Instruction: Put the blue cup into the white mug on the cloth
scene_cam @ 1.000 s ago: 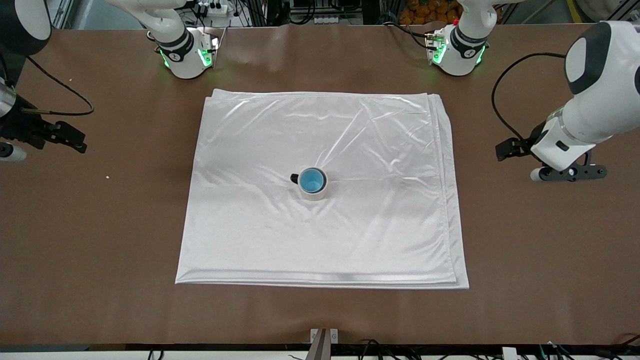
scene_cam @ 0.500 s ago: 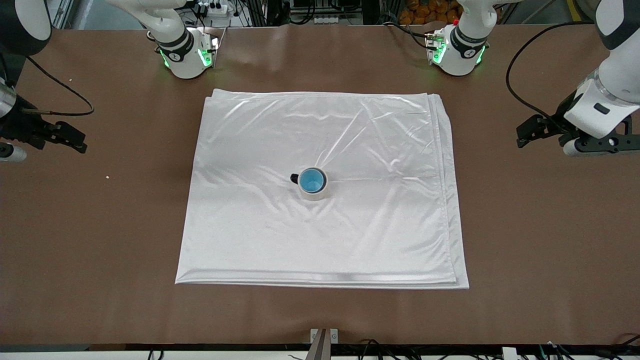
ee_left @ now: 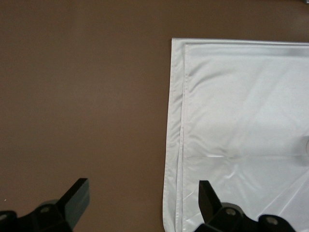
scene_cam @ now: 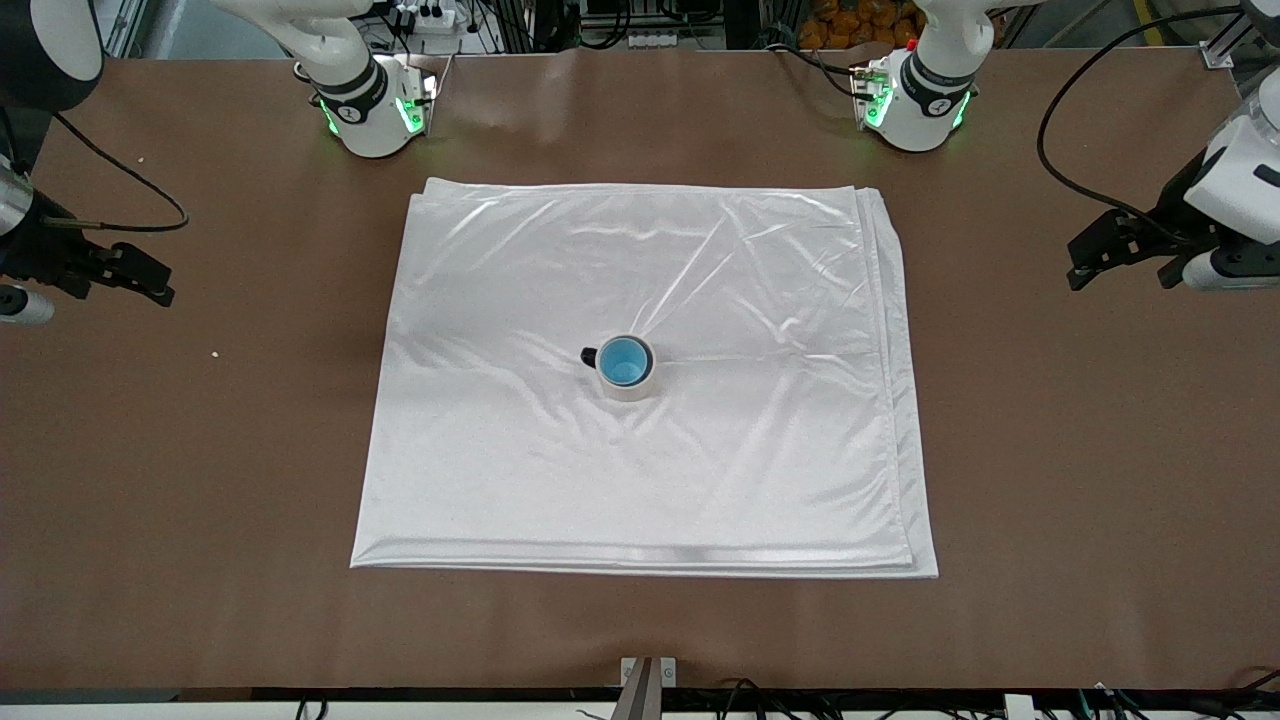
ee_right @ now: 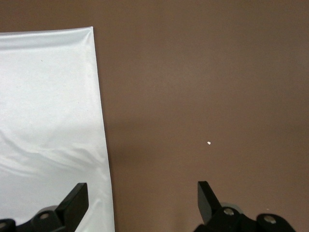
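Observation:
The blue cup point(scene_cam: 624, 361) sits inside the white mug point(scene_cam: 630, 389), which stands upright near the middle of the cloth point(scene_cam: 700, 260) with its black handle toward the right arm's end. My left gripper point(scene_cam: 1090, 255) is open and empty over the bare table beside the cloth's edge; in the left wrist view it point(ee_left: 143, 193) shows with the cloth's corner point(ee_left: 241, 121) below. My right gripper point(scene_cam: 140, 275) is open and empty over the table at the right arm's end; in the right wrist view it point(ee_right: 142, 195) shows with the cloth's edge point(ee_right: 48, 121).
The brown table point(scene_cam: 1000, 450) surrounds the cloth on all sides. Both arm bases point(scene_cam: 370, 110) stand along the table's edge farthest from the front camera. A small white speck point(ee_right: 208, 143) lies on the table under the right wrist.
My left arm has drawn away from the cloth toward its own end of the table and up. The cup, mug, cloth and right arm have not moved.

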